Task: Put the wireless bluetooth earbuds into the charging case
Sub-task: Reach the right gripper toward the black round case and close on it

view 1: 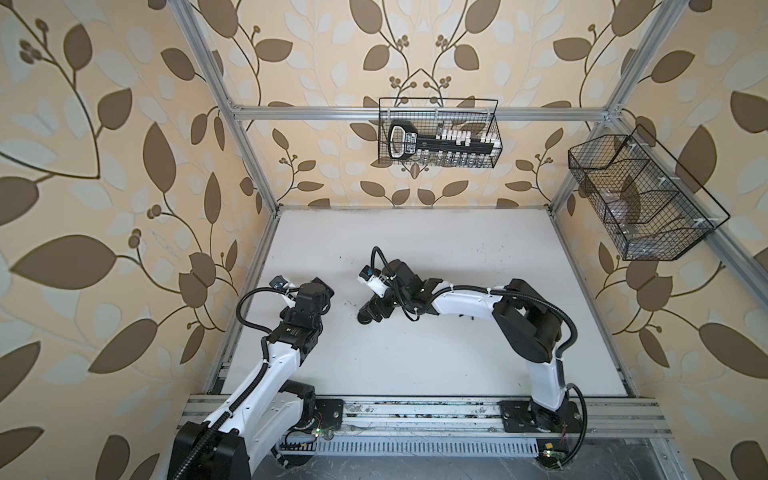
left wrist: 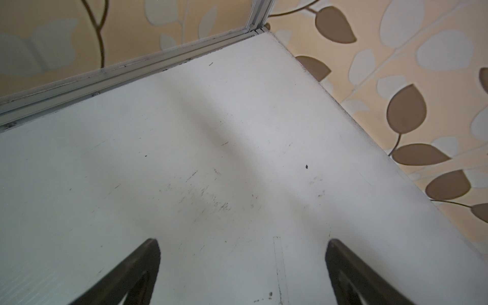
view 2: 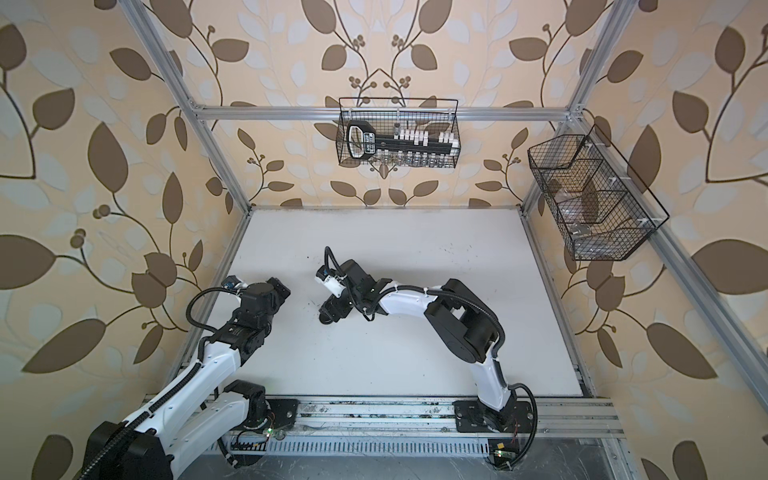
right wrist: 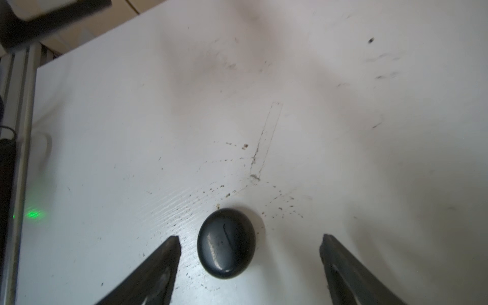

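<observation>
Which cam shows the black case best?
Right wrist: the closed black case lies whole on the table between the open jaws, untouched. In both top views it shows at the right gripper's fingertips. Left wrist misses it.

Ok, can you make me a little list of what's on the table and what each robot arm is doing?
table: white, scuffed
black case: small, rounded, looks closed, lying on the table
earbuds: none in view
right end effector: open, low over the table, black case between its fingers, not touching them
left end effector: open, over bare table, holding nothing
back basket: wire, hung on the rear rail, holds a black and white tool
side basket: wire, hung on the right rail, contents unclear
</observation>
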